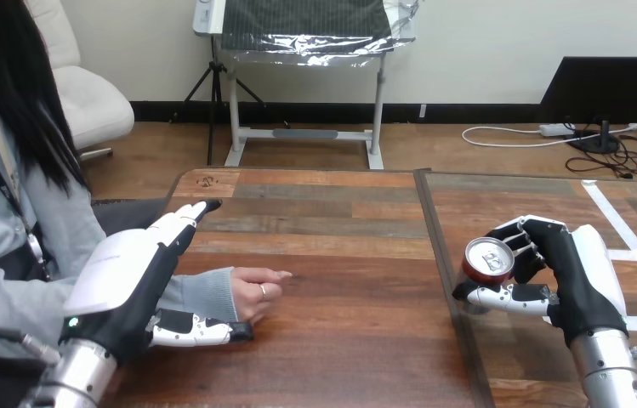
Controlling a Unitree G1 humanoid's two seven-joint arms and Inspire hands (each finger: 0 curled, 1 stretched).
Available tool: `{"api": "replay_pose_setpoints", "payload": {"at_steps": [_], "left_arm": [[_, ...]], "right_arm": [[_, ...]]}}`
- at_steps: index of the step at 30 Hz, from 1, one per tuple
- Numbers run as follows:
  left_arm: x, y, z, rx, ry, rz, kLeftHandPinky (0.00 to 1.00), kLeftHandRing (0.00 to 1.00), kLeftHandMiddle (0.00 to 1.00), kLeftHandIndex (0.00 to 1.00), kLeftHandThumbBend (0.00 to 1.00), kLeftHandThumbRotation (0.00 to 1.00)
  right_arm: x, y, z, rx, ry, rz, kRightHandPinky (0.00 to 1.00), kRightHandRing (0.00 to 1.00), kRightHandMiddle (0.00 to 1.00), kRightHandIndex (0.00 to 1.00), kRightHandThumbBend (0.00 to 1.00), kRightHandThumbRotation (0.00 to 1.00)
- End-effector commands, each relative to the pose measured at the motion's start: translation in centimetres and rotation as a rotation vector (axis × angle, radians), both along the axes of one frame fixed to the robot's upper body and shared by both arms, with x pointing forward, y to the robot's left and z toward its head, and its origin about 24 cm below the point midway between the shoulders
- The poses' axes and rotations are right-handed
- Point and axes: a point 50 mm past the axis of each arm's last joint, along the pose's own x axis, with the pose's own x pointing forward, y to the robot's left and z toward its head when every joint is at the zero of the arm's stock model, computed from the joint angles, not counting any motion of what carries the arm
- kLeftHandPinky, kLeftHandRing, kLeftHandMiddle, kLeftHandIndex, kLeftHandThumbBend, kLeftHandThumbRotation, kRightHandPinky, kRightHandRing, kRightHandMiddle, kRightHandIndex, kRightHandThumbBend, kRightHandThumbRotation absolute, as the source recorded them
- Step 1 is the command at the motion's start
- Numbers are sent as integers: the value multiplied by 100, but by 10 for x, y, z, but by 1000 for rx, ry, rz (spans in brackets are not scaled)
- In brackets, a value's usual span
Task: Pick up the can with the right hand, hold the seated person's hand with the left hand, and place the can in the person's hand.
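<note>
A red can with a silver top sits in my right hand at the table's right. The fingers curl round its far side and the thumb crosses its near side. I cannot tell whether its base touches the table. The person's hand rests loosely curled, palm down, on the table at left centre. My left hand stands open over the person's grey sleeve, fingers straight and pointing away. Its thumb lies along the near side of the person's wrist, not curled round it.
A dark seam splits the wooden table between the person's hand and the can. White tape strips cross the right part, beside and behind my right hand. The person sits at the left edge.
</note>
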Motion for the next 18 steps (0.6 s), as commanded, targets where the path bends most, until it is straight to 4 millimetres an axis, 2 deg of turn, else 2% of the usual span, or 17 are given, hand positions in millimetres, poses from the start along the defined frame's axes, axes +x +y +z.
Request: {"api": "replay_pose_setpoints", "payload": {"at_steps": [1, 18], "left_arm": [[24, -4, 25, 62, -70, -38, 89, 93, 94, 93, 100, 36], [41, 5, 19, 188, 18, -44, 90, 93, 92, 90, 100, 31]], "right_arm": [[30, 9, 47, -12, -187, 70, 39, 42, 49, 51, 86, 0], [31, 13, 53, -4, -202, 100, 39, 42, 49, 51, 85, 0]]}}
